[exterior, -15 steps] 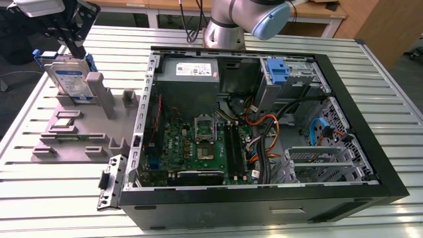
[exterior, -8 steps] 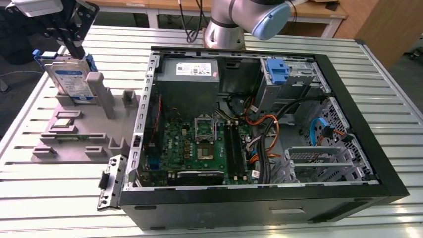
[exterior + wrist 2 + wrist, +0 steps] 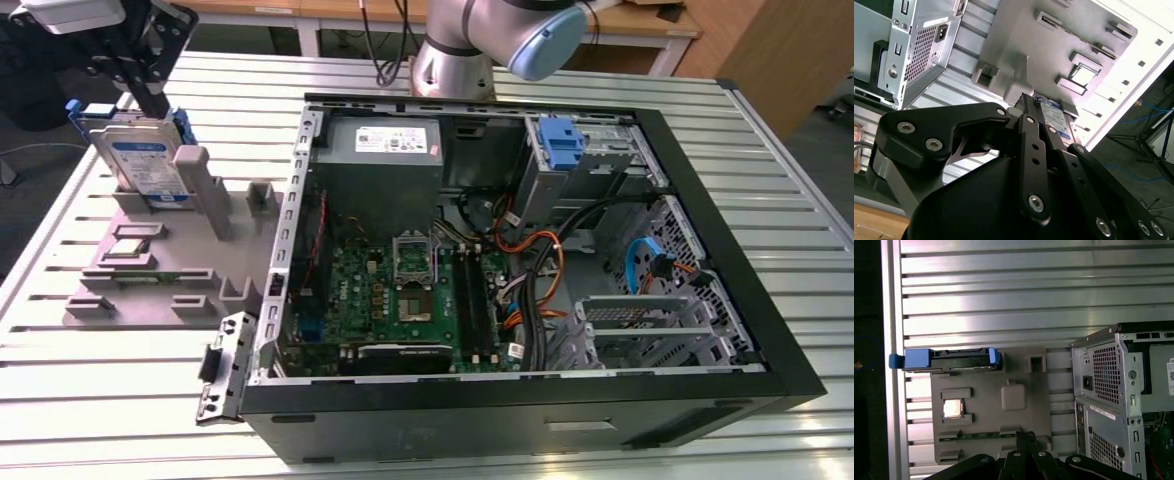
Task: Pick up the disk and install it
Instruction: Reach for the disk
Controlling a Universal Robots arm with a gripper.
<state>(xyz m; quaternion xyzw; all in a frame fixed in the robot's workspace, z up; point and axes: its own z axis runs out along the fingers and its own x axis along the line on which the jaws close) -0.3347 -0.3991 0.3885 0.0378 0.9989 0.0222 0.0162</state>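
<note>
The disk [image 3: 144, 160] stands on edge in a slot at the far end of the grey holder plate [image 3: 174, 285], on the exterior view's left. It is silver with a blue-and-white label and a blue frame. The first wrist view looks down on the disk's top edge [image 3: 949, 360]. My gripper [image 3: 150, 100] hangs above the holder with its black fingers pressed together and nothing between them. The fingertips [image 3: 1025, 436] are over the holder's middle, apart from the disk. In the second wrist view the disk label [image 3: 1058, 114] shows just beyond the gripper [image 3: 1030, 102].
An open computer case [image 3: 747, 250] lies on the slatted metal table [image 3: 120, 400], right of the holder. A blue bracket [image 3: 561, 140] sits in the case's far drive bay. A processor chip [image 3: 130, 248] rests on the holder. The table's left edge [image 3: 891, 405] is close to the disk.
</note>
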